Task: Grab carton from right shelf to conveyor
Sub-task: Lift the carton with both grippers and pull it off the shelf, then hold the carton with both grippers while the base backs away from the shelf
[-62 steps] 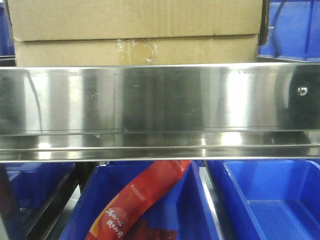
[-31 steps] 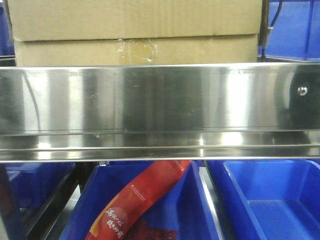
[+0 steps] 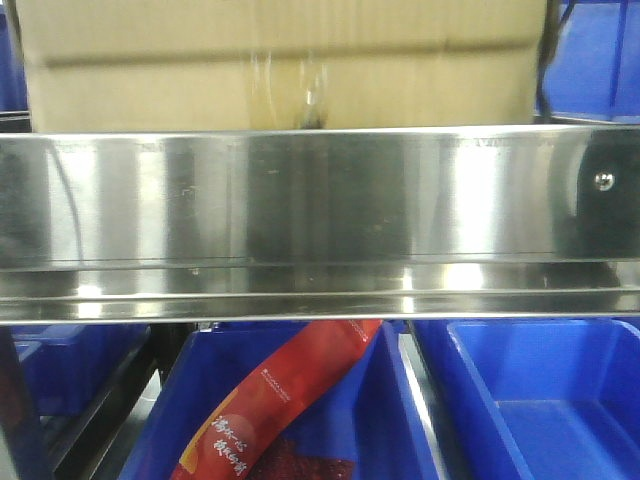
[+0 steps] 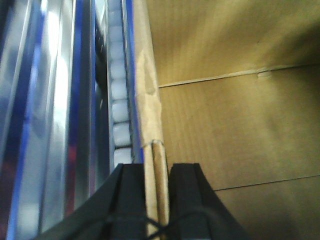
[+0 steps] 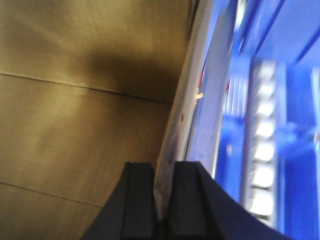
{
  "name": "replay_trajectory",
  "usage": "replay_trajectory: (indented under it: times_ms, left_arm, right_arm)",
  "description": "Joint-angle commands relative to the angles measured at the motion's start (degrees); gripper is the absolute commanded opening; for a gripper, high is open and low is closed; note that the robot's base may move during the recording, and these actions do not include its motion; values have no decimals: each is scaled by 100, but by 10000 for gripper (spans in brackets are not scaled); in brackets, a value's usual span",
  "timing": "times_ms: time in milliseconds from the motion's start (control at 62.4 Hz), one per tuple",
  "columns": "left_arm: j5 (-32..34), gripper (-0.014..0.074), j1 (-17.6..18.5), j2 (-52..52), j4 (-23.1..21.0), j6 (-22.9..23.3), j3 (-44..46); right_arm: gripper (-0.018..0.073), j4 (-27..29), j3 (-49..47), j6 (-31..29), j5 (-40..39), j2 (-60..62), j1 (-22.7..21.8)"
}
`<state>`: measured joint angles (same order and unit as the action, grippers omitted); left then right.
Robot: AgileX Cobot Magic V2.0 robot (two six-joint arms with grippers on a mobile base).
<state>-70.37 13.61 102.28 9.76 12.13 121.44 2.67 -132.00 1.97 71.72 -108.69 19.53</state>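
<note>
The carton [image 3: 280,60], plain brown cardboard with smeared clear tape at its lower edge, stands behind the right shelf's mirror-like steel rail [image 3: 320,200]. In the left wrist view my left gripper [image 4: 157,172] is shut on the carton's upright wall edge [image 4: 150,100], with the carton's inside [image 4: 240,115] to its right. In the right wrist view my right gripper [image 5: 163,172] is shut on the opposite wall edge [image 5: 175,125], with the carton's inside [image 5: 85,115] to its left. Only parts of the grippers show in the front view. The conveyor is out of view.
A small screw [image 3: 604,181] sits at the rail's right end. Under the shelf are blue bins [image 3: 540,400]; one [image 3: 390,420] holds a red packet [image 3: 290,390]. More blue bins [image 3: 600,60] stand beside the carton. White rollers [image 4: 120,100] run beside its left wall.
The carton has shifted: its flap seam sits higher in the front view, its right edge lies farther right, and the tape is blurred by motion. The shelf and bins have not moved.
</note>
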Motion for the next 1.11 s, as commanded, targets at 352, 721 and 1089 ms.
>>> replay_trajectory:
  times_ms: [352,721,1089]
  left_arm:
    - [41,-16,377,-1529,-65,4,-532]
    - [41,-16,1728,-2462,214,508,-1748]
    - [41,-16,2000,-2477,505,656,-1748]
  right_arm:
    - [-66,-21,1134,-39,-175,1924,187]
    - [-66,160,2907,-39,-175,3241,187]
    - [-66,160,2931,-39,-175,3237,187]
